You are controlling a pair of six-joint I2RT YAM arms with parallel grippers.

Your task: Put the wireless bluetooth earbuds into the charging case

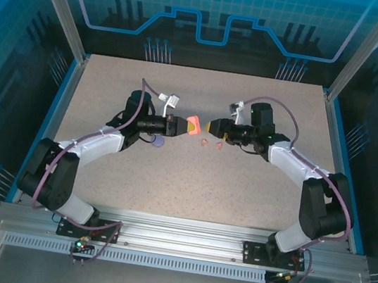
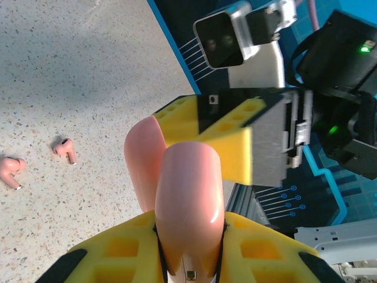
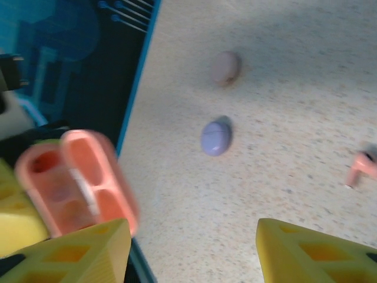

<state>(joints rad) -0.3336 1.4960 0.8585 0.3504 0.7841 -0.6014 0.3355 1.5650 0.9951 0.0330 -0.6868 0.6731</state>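
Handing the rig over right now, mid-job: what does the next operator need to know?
Left gripper: shut on the open coral case, held above the table.
Right gripper: open, empty, facing the case close by.
Two earbuds lie loose on the table near the grippers. A purple case and a pale pink case sit closed on the table.
Done: coral case lifted and opened; its wells are too blurred to tell if anything is inside.
Left: pick up the loose earbuds, seat them, close the lid.
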